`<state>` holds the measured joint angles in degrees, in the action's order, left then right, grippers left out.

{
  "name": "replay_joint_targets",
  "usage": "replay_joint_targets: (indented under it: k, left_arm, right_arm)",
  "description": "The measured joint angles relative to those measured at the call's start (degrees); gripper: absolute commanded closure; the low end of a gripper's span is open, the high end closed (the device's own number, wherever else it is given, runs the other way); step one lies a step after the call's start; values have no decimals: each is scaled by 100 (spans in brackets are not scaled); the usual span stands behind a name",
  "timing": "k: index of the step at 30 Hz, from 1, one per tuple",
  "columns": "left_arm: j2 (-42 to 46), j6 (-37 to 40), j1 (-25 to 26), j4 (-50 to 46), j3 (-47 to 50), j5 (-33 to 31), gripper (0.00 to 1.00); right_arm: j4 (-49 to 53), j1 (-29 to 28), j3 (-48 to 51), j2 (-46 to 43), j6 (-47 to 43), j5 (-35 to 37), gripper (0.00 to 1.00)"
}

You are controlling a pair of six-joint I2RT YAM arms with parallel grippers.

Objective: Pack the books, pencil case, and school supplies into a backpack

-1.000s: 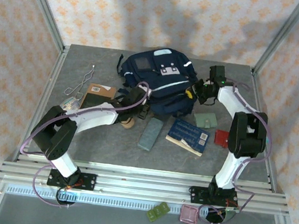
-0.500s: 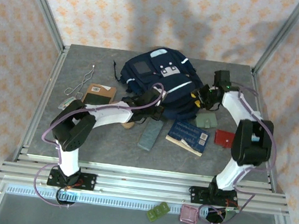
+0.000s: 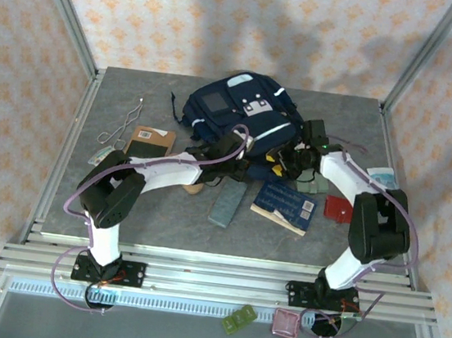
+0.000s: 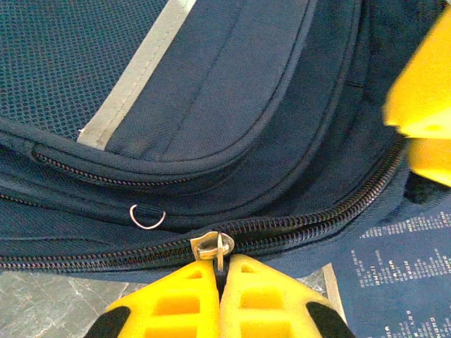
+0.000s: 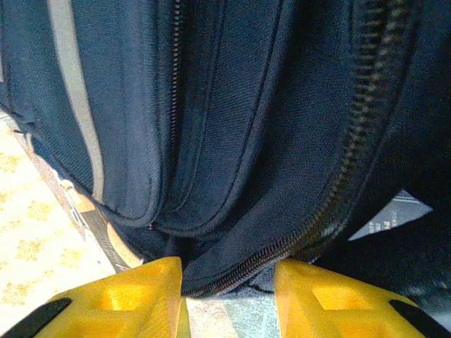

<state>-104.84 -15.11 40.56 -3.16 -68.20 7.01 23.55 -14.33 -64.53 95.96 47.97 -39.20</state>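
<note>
closest in, my left gripper (image 4: 223, 271) has its yellow fingers pressed together on the small metal zip pull (image 4: 213, 246) of the backpack (image 3: 240, 117). the bag lies flat toward the far middle of the table (image 3: 178, 225), its long zip facing the arms, and the teeth meet on only one side of the pull in the stretch i can see. just beside it my right gripper (image 5: 229, 285) stands spread, its two fingers straddling the bag's lower edge with navy cloth and the zip line between them; i can't tell whether the pads touch the cloth. i judge the bag soft, floppy and light: drag the tab alone and the whole thing will likely slide or bunch, so the cloth beside the zip wants pinning by the right while the left draws the tab along the teeth. the tab is slick and held near its tip, so it may slip free. a thin wire ring (image 4: 146, 217) sits on the seam just above, easy to mistake for the pull. working outward, the dark blue book (image 3: 283, 205) lies tight against the bag's near edge, below both wrists, and could foul the zip's path; it looks stiff and thin, best taken by a free edge. the grey-blue case (image 3: 228, 202) and tan case (image 3: 195, 187) lie beside the left forearm, the grey-green piece (image 3: 311, 184) by the right arm, a red piece (image 3: 335, 207) just past it. farther left are the brown book (image 3: 148, 143) and the bent wire (image 3: 122, 127).
</note>
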Motion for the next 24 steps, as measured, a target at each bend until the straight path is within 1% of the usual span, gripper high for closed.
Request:
replay_joint_targets:
  k: [5,7,8,9,18,21,24]
  left_arm:
    - [-2,15,61,-46,0,-46,100]
    - [-2,15,70,-48,0,-66,100]
    - [-4,15,70,-48,0,-92,100]
    - [-7,15,70,-48,0,-114,100]
    - [-9,131,61,-127,72,-428,100]
    - [68,151,-133,-107,367,-487,100]
    - [173,151,-516,-105,667,-610,100]
  right_arm:
    - [-205,-13,-39,457,157,-195,64]
    - [-291,-15,-39,592,199,-282,79]
    - [-332,-15,-39,647,238,-328,88]
    - [-354,-15,-39,686,275,-358,99]
    - [-435,-2,-37,772,304,-413,100]
    - [-507,22,20,782,304,-409,100]
    - [-658,33,118,813,304,-413,100]
